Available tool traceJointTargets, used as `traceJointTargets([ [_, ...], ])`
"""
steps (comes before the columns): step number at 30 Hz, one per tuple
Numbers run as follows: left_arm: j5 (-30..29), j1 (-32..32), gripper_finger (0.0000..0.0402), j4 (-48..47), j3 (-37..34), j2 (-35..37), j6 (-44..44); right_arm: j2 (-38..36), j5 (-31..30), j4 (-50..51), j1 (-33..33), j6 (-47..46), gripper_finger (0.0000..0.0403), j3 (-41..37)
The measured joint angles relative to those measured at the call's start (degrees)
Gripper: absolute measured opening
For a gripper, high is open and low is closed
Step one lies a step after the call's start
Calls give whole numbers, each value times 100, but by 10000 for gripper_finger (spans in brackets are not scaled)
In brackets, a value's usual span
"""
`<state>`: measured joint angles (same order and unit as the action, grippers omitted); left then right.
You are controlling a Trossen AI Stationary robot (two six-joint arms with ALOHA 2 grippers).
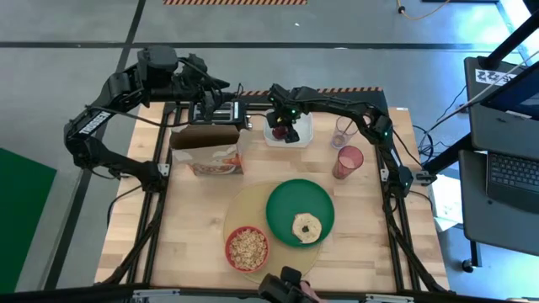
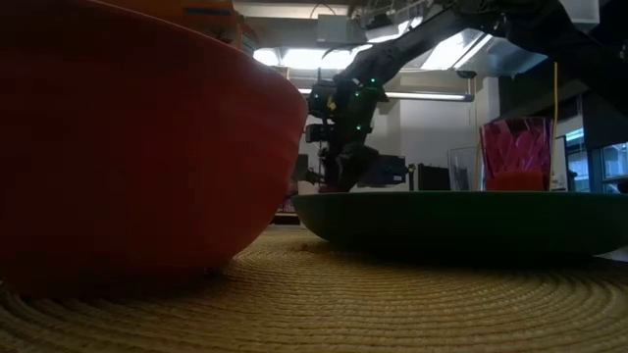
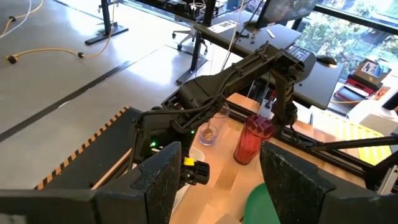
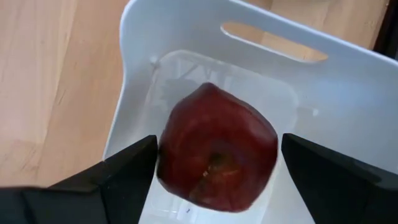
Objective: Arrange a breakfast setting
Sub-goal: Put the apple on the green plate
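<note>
A small red apple (image 4: 217, 158) lies in the white tray (image 4: 186, 37) at the table's far middle. My right gripper (image 4: 219, 144) is open and reaches down into the tray, one finger on either side of the apple (image 1: 280, 133). A gap shows between the apple and one finger. The green plate (image 1: 290, 202) holds the bagel (image 1: 306, 227) and rests on the tan mat (image 1: 244, 206). The red bowl (image 1: 247, 249) of cereal stands on the mat's near left. The pink cup (image 1: 348, 162) stands on the table to the right. My left gripper (image 3: 221, 168) is open and empty above the toaster (image 1: 215, 111).
An open cereal box (image 1: 206, 147) stands in front of the toaster at the far left. A clear glass (image 1: 343, 130) stands right of the tray. Bare wood lies at the table's near left and along its right edge.
</note>
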<state>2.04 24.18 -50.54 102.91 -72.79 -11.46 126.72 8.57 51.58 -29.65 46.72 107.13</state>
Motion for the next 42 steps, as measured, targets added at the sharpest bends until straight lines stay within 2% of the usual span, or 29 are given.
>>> traceJointTargets([
  [7, -3, 0, 212, 0, 0, 0, 150, 0, 58, 26, 0, 1, 269, 0],
  [10, -4, 0, 212, 0, 0, 0, 155, 0, 144, 43, 0, 2, 253, 0],
  [17, -7, 0, 212, 1, 0, 0, 157, -8, -125, 122, 0, 2, 265, 2],
  [24, -8, 0, 212, 2, 0, 0, 157, -13, -180, 538, 0, -129, 257, 190],
  [31, -7, 0, 212, 0, 0, 0, 301, -13, -365, 953, 0, -311, 262, 945],
  [38, 4, 0, 212, 0, 0, 0, 305, -13, -360, 1860, 9, -845, 261, 2007],
  [42, 7, 0, 212, 0, 0, 0, 305, -52, -1, 2299, 36, -1442, 261, 2499],
])
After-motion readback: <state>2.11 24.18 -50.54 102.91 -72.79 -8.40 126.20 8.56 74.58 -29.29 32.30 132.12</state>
